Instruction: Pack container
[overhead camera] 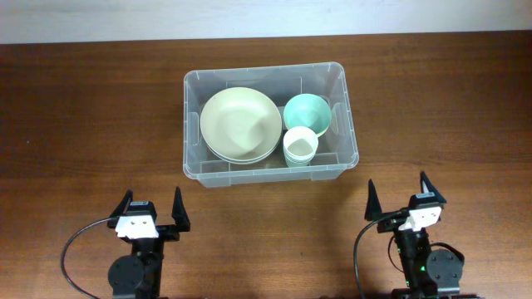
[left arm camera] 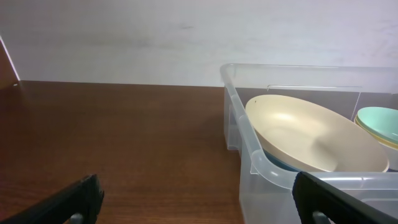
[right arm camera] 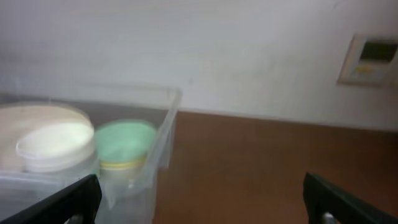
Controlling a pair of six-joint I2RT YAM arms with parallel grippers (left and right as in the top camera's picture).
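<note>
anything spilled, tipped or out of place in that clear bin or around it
Nothing stands out. The large clear plastic rectangular bin sits flat on the brown wooden table, and the wide cream bowl, the small teal bowl and the cream cup all sit upright inside it. Nothing spilled or cracked shows.

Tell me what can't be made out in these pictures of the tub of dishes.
Overhead: how many bowls sit under the cream bowl; it covers them.
Left wrist: the container's right end and most of the green bowl; cut by the frame edge.
Right wrist: the wall panel's writing; blurred.
</note>
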